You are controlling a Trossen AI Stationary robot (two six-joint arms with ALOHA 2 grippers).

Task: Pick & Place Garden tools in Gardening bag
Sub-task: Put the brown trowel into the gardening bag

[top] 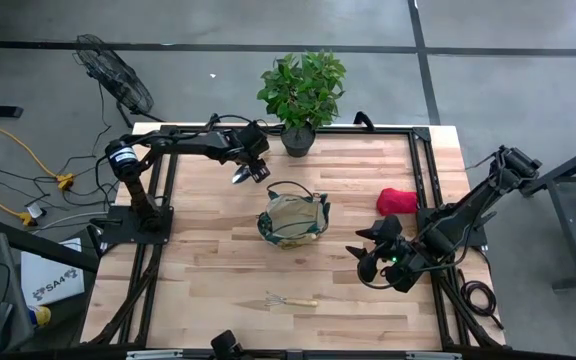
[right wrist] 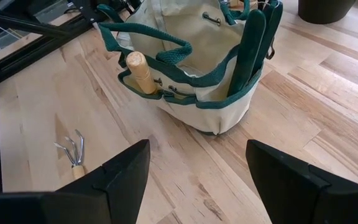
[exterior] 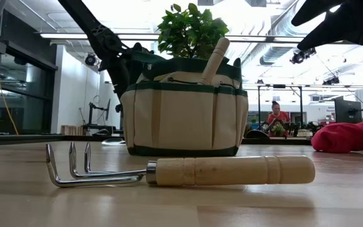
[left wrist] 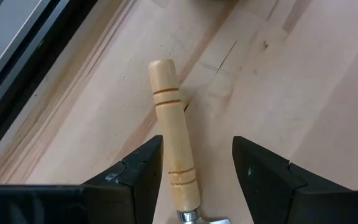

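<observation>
Your left gripper [left wrist: 197, 171] straddles the trowel's wooden handle [left wrist: 173, 134], fingers apart, lined up to pinch; your right gripper [right wrist: 197, 180] hovers wide open near the gardening bag [right wrist: 191, 68].

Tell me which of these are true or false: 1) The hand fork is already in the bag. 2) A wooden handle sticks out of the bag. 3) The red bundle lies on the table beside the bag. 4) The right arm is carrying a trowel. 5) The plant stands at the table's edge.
1) False. The fork lies on the table, apart from the bag.
2) True. A wooden handle pokes up from a bag pocket.
3) True. The red bundle lies on the table, apart from the bag.
4) False. The right gripper is open and empty; the left gripper has its jaws around a trowel.
5) True. The plant stands at the far edge.
</observation>
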